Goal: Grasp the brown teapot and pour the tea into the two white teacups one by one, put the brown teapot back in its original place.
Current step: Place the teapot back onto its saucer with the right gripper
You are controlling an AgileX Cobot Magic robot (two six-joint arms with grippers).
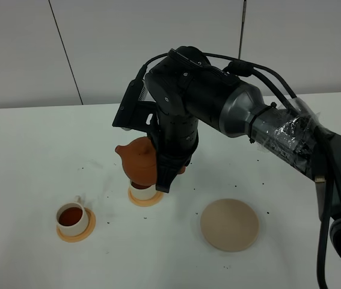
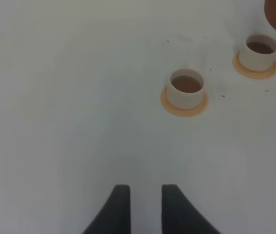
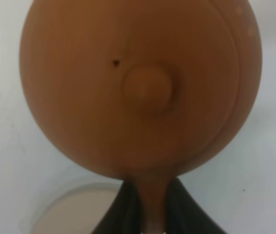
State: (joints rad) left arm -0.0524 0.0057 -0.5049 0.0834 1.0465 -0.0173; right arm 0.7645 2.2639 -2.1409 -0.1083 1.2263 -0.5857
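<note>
We hold the brown teapot (image 1: 139, 159) clenched by its handle in our right tool (image 3: 150, 207), above the second teacup (image 1: 143, 191). The beige mat (image 1: 230, 224) waits at four o'clock; the first teacup (image 1: 73, 218), at eight o'clock, is full. We judge pouring nearly done; next comes the return. The spout's stream is hidden. Our left tool (image 2: 141, 207) hangs released.

right arm (image 1: 218, 102): glossy black housings, grey metallic forearm | cables: black, looped over joints | wrap: crinkled clear film, possibly tape | fingers (image 2: 120, 209): dark, tapered
</note>
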